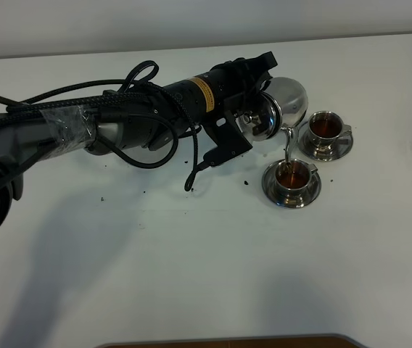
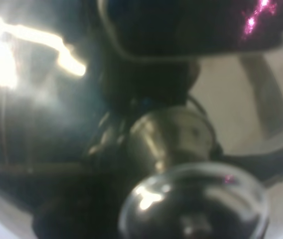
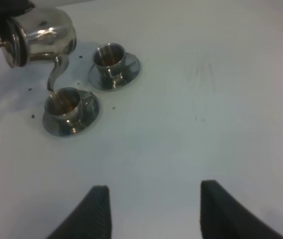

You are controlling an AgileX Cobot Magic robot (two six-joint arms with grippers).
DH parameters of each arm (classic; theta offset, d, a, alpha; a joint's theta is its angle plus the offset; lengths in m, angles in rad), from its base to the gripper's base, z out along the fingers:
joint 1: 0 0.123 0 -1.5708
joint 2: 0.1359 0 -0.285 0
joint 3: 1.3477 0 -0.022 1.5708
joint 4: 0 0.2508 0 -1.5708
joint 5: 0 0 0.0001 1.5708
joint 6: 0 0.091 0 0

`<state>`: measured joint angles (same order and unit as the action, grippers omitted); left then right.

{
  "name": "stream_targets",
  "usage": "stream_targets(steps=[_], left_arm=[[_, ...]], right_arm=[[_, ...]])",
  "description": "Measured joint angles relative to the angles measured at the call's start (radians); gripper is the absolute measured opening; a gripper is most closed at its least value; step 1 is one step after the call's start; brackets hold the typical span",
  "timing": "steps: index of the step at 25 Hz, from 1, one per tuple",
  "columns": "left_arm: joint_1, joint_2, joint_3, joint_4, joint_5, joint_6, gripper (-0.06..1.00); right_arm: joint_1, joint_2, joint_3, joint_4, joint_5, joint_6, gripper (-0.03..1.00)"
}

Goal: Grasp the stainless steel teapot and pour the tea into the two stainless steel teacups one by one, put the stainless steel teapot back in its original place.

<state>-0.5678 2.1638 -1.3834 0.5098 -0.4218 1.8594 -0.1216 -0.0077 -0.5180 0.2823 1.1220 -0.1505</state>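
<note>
The left hand [image 1: 262, 81] is clamped on the shiny steel teapot [image 1: 290, 101]. The pot is tipped, with its thin spout over the nearer small steel teacup [image 1: 291, 176], which sits just below that hand. The second steel teacup [image 1: 326, 127] stands just beyond the first. The right hand [image 3: 154, 211] gapes empty over the white worktop [image 3: 206, 99], well apart from both cups.

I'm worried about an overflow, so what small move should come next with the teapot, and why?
Probably tip the teapot back upright to stop the flow. It is tilted with its spout right over the nearer teacup, which already shows tea inside. The farther teacup holds tea too, so both pours look about done.
</note>
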Motion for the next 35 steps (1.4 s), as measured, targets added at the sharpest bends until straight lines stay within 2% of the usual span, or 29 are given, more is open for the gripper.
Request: stream_targets(steps=[35], left_arm=[[0.0, 0.0, 0.0, 0.0, -0.051, 0.063, 0.24]], right_arm=[[0.0, 0.0, 0.0, 0.0, 0.0, 0.0, 0.42]])
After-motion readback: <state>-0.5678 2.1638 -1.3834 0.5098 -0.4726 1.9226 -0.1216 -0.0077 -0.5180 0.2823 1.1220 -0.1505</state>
